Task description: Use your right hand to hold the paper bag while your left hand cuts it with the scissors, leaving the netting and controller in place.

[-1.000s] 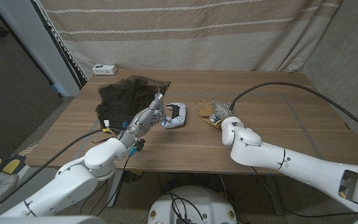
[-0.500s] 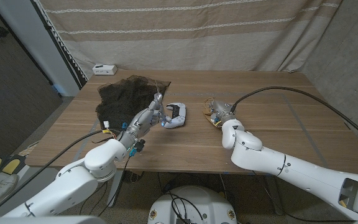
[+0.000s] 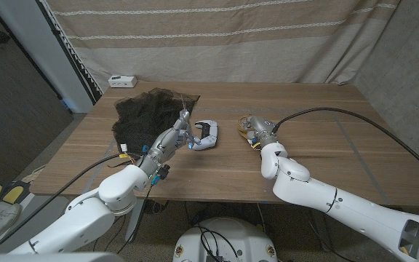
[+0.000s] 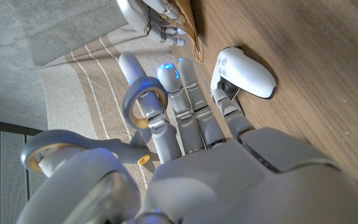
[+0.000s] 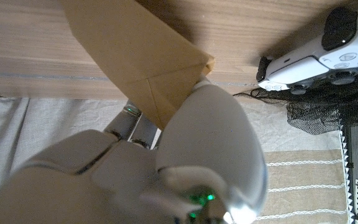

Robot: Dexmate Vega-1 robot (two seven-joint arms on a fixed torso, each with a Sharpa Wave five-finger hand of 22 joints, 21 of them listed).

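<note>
The left hand (image 3: 174, 138) holds the scissors (image 4: 114, 140): one finger goes through a grey loop and another loop sits by the thumb, so the blades can be worked open and closed. The tips (image 3: 185, 110) point up and away over the table, not yet at the paper. The other fingers (image 4: 188, 93) of this hand are stretched out nearly straight, and the white controller (image 3: 205, 135) lies just past their ends, close but apart from them, where it is meant to stay.

The right hand (image 3: 257, 131) is on the brown paper bag (image 5: 135, 53), which is held between its thumb and fingers. The bag's folded corner pokes out beside the thumb in the right wrist view. The fingers look curled onto it, likely to hold it steady for the cut.

The black netting (image 3: 148, 113) is spread beyond the left fingers, off the cutting path. The bag and the scissors are apart, with the controller between the two hands, so the cut appears not yet begun.
</note>
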